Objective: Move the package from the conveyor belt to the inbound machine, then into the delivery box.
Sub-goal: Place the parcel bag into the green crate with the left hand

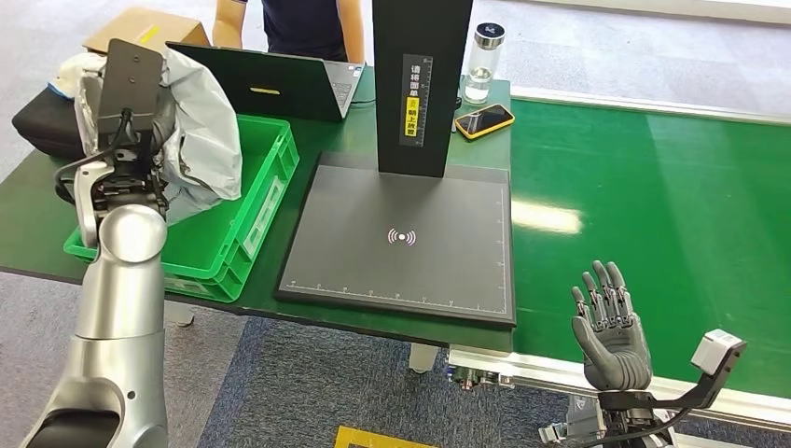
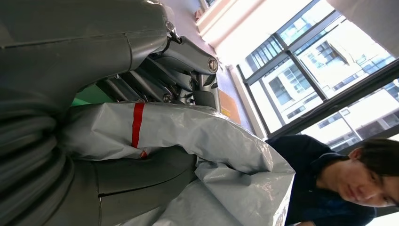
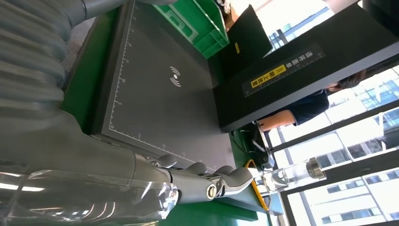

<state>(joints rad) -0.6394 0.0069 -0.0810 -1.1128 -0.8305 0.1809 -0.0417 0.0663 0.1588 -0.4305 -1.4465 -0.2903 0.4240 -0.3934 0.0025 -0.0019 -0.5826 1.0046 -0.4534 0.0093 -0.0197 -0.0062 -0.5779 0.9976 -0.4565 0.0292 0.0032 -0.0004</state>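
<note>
Package [image 1: 201, 131], a grey plastic mail bag w/ a red stripe, is held up in the left hand [image 1: 126, 154], hanging over the green crate [image 1: 266, 201] at the left end of the worktop [image 1: 28, 224]. Fingers are wrapped round the bag; the wrist view shows it bunched between thumb and fingers. So the last step looks to be in hand: drop into the delivery box. Next move, as I judge it: lower the bag a bit so it clears the crate rim, then let go. The bag is floppy and bulges toward the right wall, so it could catch there.

Largest to smallest around it: the green belt [image 1: 653, 196] on the right, nothing on the visible part. The black scan pad [image 1: 401, 261] w/ its tall post [image 1: 415, 84] mid-worktop, bare. A laptop [image 1: 270, 84] behind the crate, a person [image 1: 298, 23] standing past it. A clear bottle [image 1: 482, 61] and a phone in a yellow case [image 1: 485, 119] by the post.

Right hand [image 1: 611, 327] is raised near the belt's front edge, fingers spread, holding nothing. Nothing stands between bag and crate.
</note>
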